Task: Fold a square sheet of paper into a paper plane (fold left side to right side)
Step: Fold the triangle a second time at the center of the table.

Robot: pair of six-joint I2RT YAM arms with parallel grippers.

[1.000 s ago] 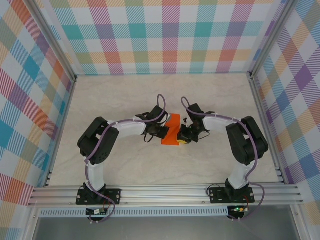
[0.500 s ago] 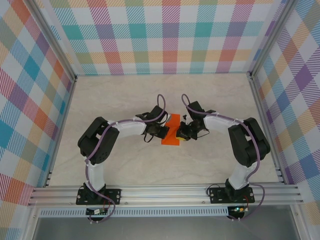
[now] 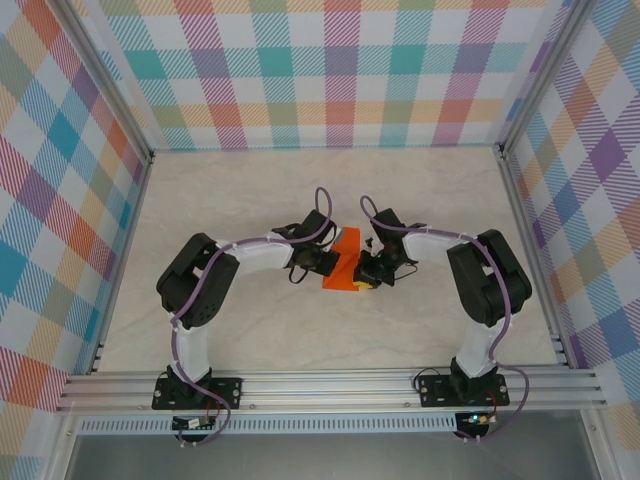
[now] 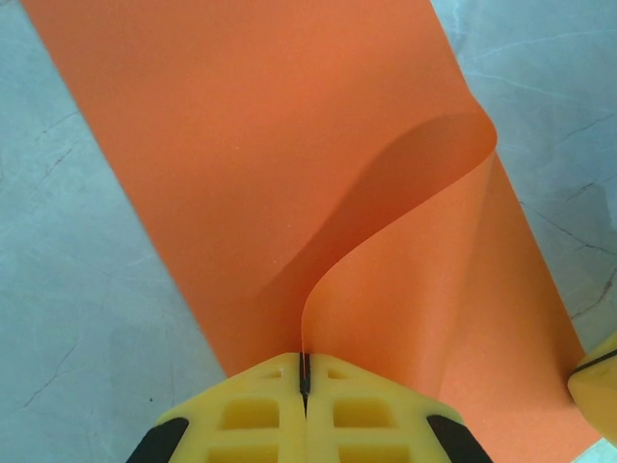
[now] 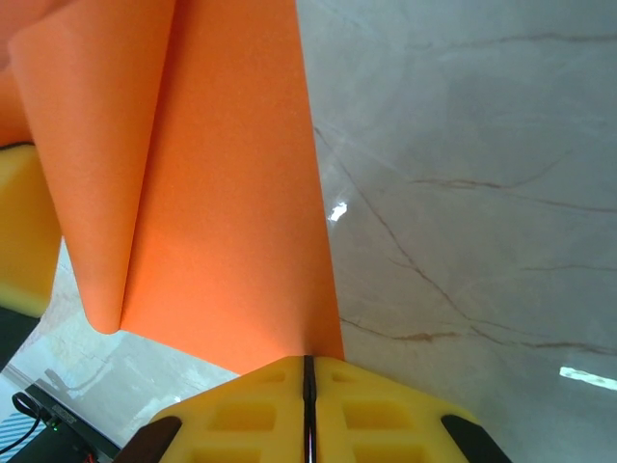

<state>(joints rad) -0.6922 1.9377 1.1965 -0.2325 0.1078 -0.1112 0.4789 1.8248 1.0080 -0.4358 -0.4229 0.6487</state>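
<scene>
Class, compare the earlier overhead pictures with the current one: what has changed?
The right arm swung its elbow slightly inward, nudging the right jaws toward the left jaws. Unchanged: both jaws stay shut on the square sheet of paper, curled up between them; the left arm has not visibly moved.

- square sheet of paper [image 4: 289,145]: plain bright orange, darker under the curl
- left gripper [image 4: 304,359], right gripper [image 5: 308,362]: yellow, black edges
- table [image 3: 250,190]: pale cream marble, thin brown-grey veins
- walls [image 3: 330,70]: plaid, teal/orange/purple/pink/yellow on white
- left arm [image 3: 255,252], right arm [image 3: 440,240]: white links, black joints
- cable [image 3: 322,205]: purple
- frame rail [image 3: 330,388]: silver
</scene>
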